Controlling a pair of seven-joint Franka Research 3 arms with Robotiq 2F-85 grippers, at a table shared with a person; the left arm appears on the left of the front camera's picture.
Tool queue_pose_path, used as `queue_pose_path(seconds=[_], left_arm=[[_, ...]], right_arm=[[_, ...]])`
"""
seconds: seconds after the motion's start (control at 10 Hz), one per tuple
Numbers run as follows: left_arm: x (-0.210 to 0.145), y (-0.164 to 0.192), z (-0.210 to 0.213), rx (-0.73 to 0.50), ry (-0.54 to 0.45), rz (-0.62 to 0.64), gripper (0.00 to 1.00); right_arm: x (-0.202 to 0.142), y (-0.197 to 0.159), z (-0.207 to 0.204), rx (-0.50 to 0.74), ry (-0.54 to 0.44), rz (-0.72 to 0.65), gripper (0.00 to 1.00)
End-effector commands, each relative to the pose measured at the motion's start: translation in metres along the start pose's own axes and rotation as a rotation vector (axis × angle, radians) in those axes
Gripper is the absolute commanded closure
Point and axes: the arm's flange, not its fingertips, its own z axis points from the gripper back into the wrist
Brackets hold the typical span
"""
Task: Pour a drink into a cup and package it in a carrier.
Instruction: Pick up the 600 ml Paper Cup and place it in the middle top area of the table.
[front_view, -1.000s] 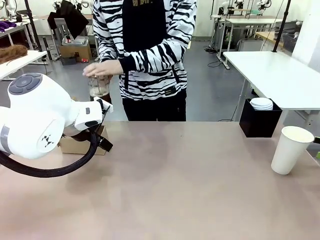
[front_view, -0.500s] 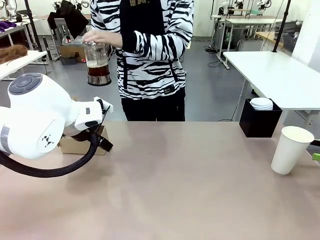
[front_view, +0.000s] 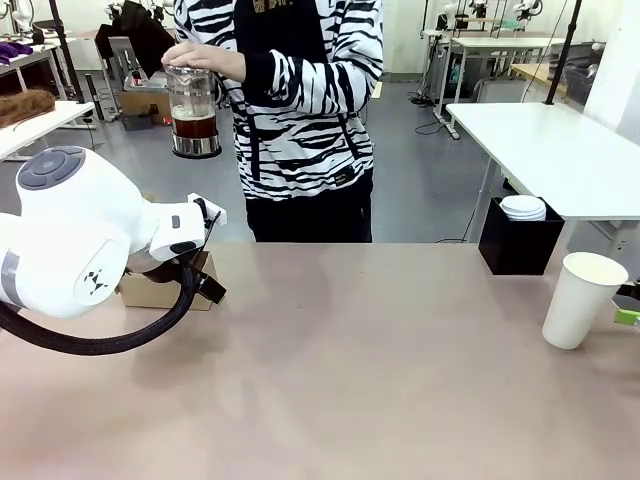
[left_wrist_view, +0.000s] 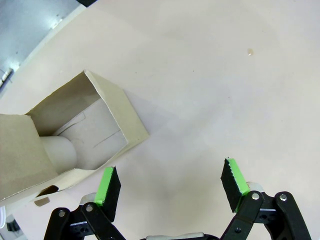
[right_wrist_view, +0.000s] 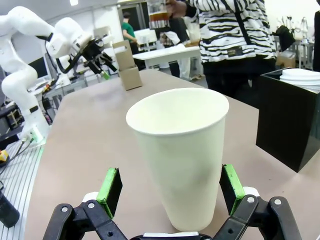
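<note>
Pitcher held aloft, cup standing at the table's right
The person's hand grasps the glass pitcher by its top, dark drink low inside. The upright cup sits just ahead of the right gripper's spread pads; the left gripper gapes just beside the carrier

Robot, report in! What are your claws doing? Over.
Left claw open, beside carrier. Right claw open, nearing cup. Drink up in person's hand, not yet poured.
</note>
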Motion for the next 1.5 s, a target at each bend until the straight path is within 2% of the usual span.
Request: queue_pose_path(seconds=[0.0,1.0,1.4], left_arm=[[0.000,0.000,0.000,-0.001,-0.001,0.001,0.00],[0.000,0.000,0.000,-0.001,-0.001,0.001,0.00],[0.000,0.000,0.000,-0.001,-0.001,0.001,0.00]], right_arm=[[-0.002,-0.002,-0.015,-0.032,0.005,-0.034,0.00],[-0.016,-0.011,-0.082,-0.014,-0.039,-0.067,0.00],[-0.017,-0.013,-0.094,-0.015,-0.062,-0.050,0.00]])
